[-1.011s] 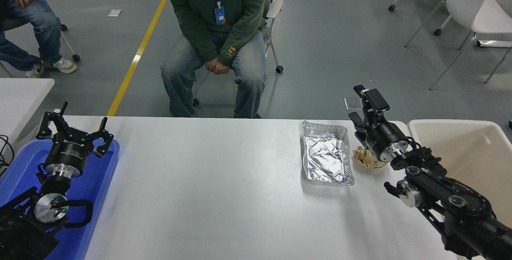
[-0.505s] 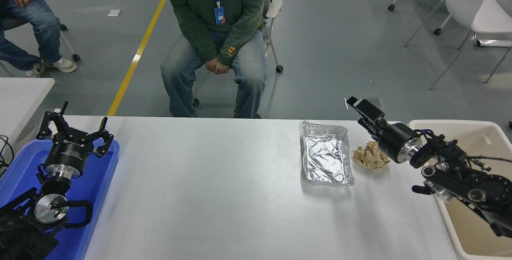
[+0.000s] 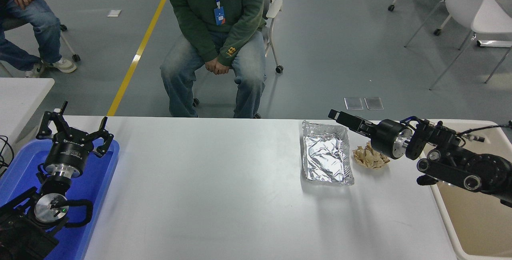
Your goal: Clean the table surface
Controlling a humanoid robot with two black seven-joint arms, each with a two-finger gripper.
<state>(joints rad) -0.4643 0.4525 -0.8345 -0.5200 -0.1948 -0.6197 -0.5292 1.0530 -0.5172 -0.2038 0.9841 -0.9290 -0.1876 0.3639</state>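
Fingers of the right gripper (image 3: 340, 116) spread apart above the foil tray (image 3: 327, 153); left gripper (image 3: 74, 132) spread; no writing legible.

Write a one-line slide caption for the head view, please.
Right black pincer hovers above crinkled rectangular foil tray and crumpled brown paper scraps on the wide white table surface.
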